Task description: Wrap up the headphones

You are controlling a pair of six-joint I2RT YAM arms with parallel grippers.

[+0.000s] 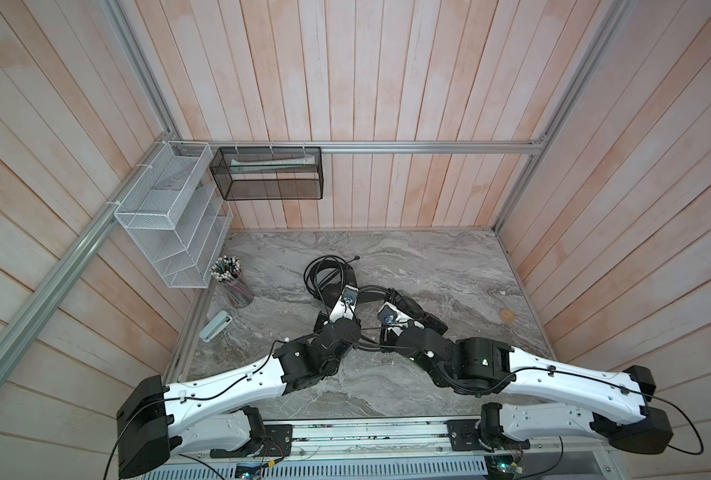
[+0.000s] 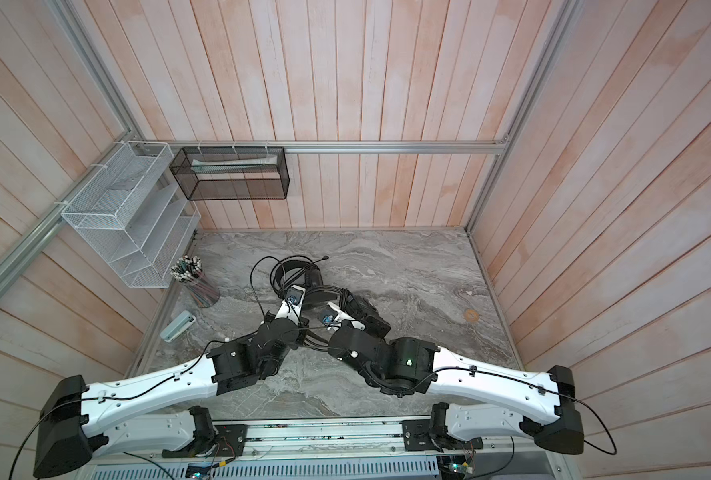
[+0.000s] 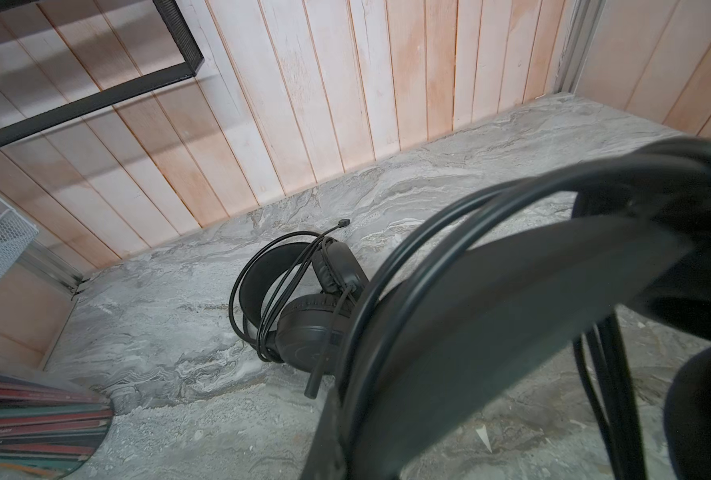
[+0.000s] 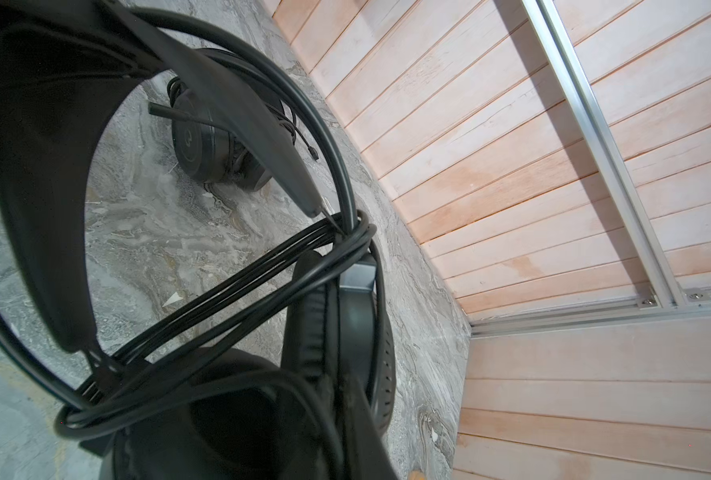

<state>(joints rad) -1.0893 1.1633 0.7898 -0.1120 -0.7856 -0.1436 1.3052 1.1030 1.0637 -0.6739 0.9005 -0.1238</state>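
Note:
Two black headphones lie on the marble table [image 1: 449, 270]. The smooth-cupped one with a boom mic [image 1: 328, 286] [image 2: 313, 277] [image 3: 308, 332] [image 4: 204, 137] rests at the back, its cable looped over it. The grille-cupped one [image 1: 422, 318] [image 2: 366, 311] [image 4: 358, 332] sits between both arms, several cable turns strung across under its headband [image 3: 491, 311]. My left gripper [image 1: 358, 287] [image 2: 301, 289] [image 3: 345, 449] is shut at the headband's edge, where the cable runs. My right gripper [image 1: 380, 308] [image 2: 333, 308] [image 4: 345, 415] is shut beside the grille cup, on cable or cup rim.
A cup of pencils [image 1: 233, 282] and a pale green case [image 1: 216, 326] stand at the left. A white mesh rack [image 1: 166, 224] and a black mesh basket [image 1: 270, 174] hang on the walls. A small orange disc [image 1: 507, 316] lies at the right.

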